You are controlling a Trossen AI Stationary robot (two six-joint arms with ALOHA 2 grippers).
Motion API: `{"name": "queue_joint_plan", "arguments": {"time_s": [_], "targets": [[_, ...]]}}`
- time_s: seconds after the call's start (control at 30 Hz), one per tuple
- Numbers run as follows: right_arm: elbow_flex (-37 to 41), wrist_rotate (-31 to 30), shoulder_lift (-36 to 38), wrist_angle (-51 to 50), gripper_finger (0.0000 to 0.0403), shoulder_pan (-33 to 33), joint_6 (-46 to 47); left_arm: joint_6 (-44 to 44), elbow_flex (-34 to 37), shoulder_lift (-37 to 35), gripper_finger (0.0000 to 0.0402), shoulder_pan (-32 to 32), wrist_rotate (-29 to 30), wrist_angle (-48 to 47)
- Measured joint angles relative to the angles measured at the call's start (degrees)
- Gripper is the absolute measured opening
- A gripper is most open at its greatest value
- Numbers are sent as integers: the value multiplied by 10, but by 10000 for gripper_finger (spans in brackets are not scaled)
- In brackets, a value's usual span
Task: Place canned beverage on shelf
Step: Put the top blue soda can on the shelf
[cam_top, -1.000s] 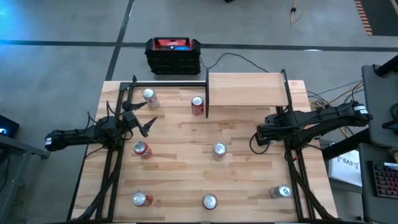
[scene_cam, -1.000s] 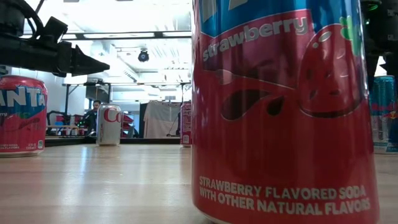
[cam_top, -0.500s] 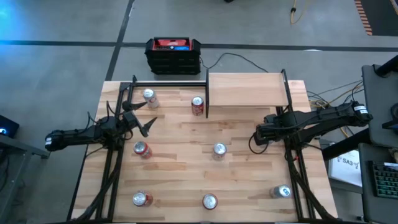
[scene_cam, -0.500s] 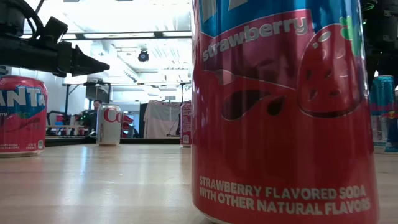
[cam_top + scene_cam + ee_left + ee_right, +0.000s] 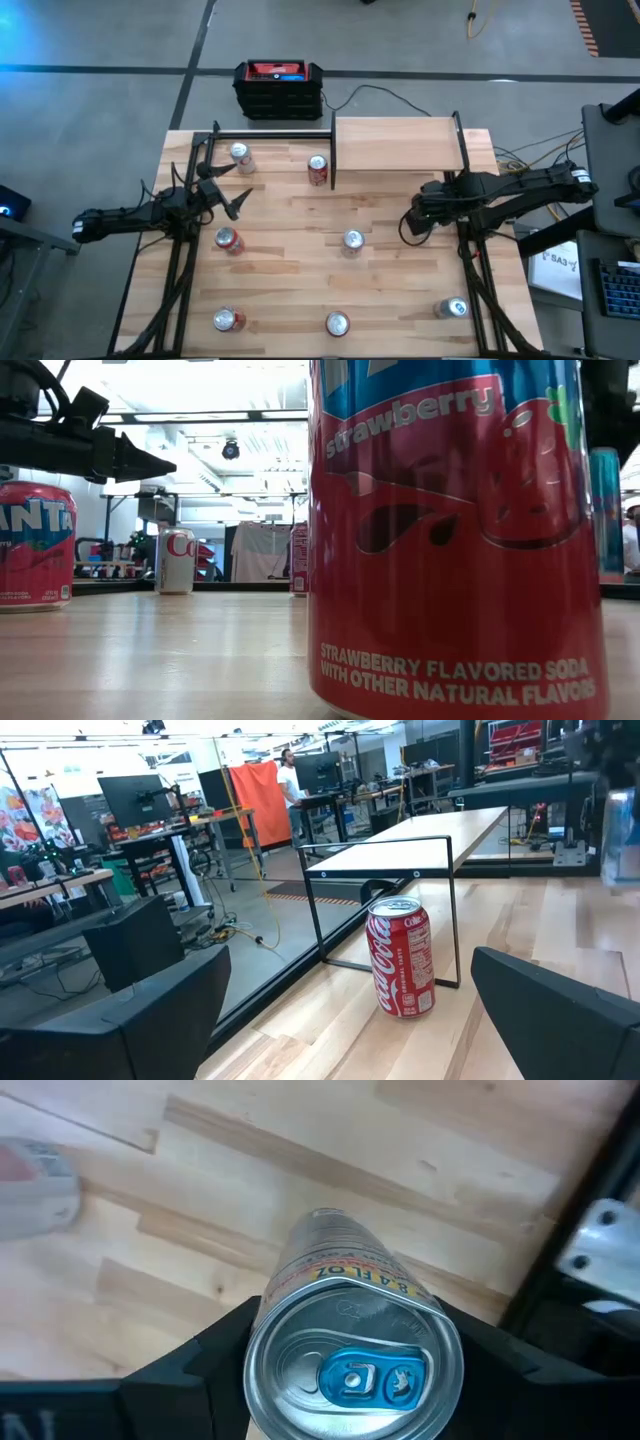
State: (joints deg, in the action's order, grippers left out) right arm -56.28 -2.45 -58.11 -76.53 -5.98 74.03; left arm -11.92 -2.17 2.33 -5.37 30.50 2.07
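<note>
Seven loose cans point(image 5: 352, 240) upright on the tabletop point(image 5: 400, 280), scattered from 11 o'clock round to 5 o'clock. Among them, at 6 o'clock by the near edge, a strawberry soda can point(image 5: 450, 540), filling much of the low view.

One more, the canned beverage point(image 5: 345, 1370), gripped by the right gripper point(image 5: 410, 222) at roughly 3 o'clock from the table's centre. Silver body, blue pull tab, seen from above in the right wrist view. Dark fingers point(image 5: 200, 1370) pressed to both sides just below the rim, partly closed to the can's width. Under the arm in the high view, so hidden there. Lifted clear of the wood.

Shelf point(image 5: 398, 143) at 1 o'clock on the table, pale board raised on thin black posts, bare on top. Right gripper and its can at the shelf's 6 o'clock, near its front edge, not over it.

Left gripper point(image 5: 235, 192) at 9 o'clock, above the wood, spread wide, holding nothing. Beyond its fingers in the left wrist view, a Coca-Cola can point(image 5: 402, 956), upright beside the black frame at the shelf's end.

Off the table at 11 o'clock, on the floor, a black-and-red box point(image 5: 279, 88).
</note>
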Motion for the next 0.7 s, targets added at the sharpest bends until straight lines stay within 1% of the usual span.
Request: {"name": "queue_joint_plan", "arguments": {"time_s": [0.13, 0.23, 0.3, 0.37, 0.47, 0.57, 0.63, 0.7], "targets": [[-77, -11, -18, -72, 231, 0, -15, 0, 0, 0, 399, 0, 0, 0], [-150, -35, -33, -127, 231, 0, -35, 0, 0, 0, 399, 0, 0, 0], [-194, -59, -41, -137, 231, 0, -52, 0, 0, 0, 399, 0, 0, 0], [-227, -86, -42, -131, 231, 0, -90, 0, 0, 0, 399, 0, 0, 0], [-261, -151, -45, -135, 231, 6, -144, 0, 0, 0, 399, 0, 0, 0], [-275, -206, -47, -135, 232, 29, -192, 0, 0, 0, 399, 0, 0, 0], [-281, -224, -50, -136, 232, 55, -227, 0, 0, 0, 399, 0, 0, 0], [-287, -227, -54, -135, 232, 88, -265, 0, 0, 0, 399, 0, 0, 0]]}}
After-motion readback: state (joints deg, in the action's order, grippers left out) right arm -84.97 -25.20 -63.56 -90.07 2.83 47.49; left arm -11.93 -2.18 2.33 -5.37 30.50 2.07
